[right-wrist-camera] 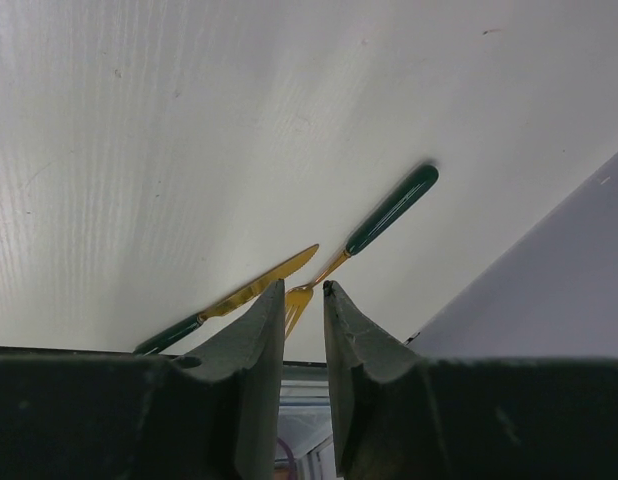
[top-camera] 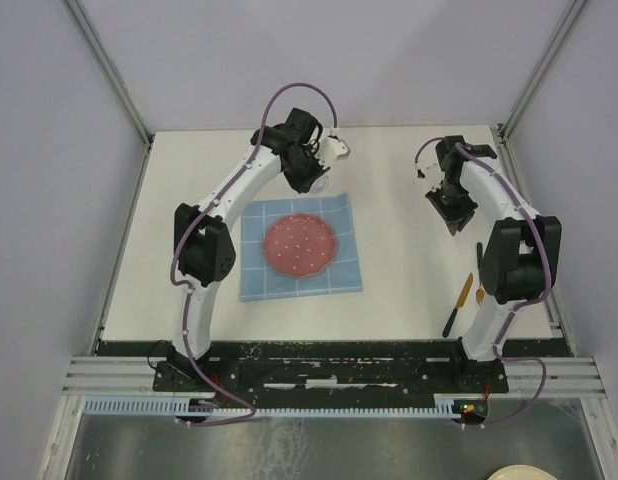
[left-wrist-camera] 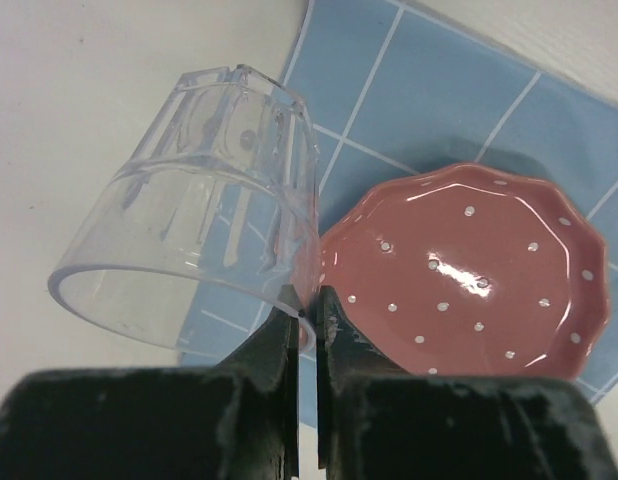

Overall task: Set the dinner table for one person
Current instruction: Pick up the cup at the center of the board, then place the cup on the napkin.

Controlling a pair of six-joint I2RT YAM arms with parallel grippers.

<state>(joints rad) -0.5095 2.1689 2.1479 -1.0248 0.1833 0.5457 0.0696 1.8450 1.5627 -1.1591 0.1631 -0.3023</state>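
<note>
A white square table [top-camera: 399, 270] filled the overhead view, with my two arms reaching onto it from the near edge.

On the left, my left arm arched over to the far edge of a blue grid placemat [top-camera: 257, 280]. My left gripper [left-wrist-camera: 307, 300] was pinched shut on the rim of a clear glass [left-wrist-camera: 189, 240], one finger inside the wall and one outside. The glass was tipped onto its side in that grip, with its open mouth toward the lower left of my wrist view and its base pointing away. It hung partly over bare table and partly over the placemat's edge.

Just right of the glass, a pink plate [left-wrist-camera: 469, 280] with small white dots and a scalloped rim sat in the middle of the placemat. The glass overlapped its rim in my view, and I could not tell whether they touched.

On the right, my right arm was bent over bare table, well apart from the placemat. My right gripper [right-wrist-camera: 304, 295] had its fingers a narrow gap apart, holding nothing.

Beyond those fingers, a knife [right-wrist-camera: 254, 285] with a gold blade and dark green handle lay flat on the table. A matching fork [right-wrist-camera: 389, 210] lay just beside it, its tines close to the knife's tip. Both were near the table's right edge, beside my right arm.
</note>
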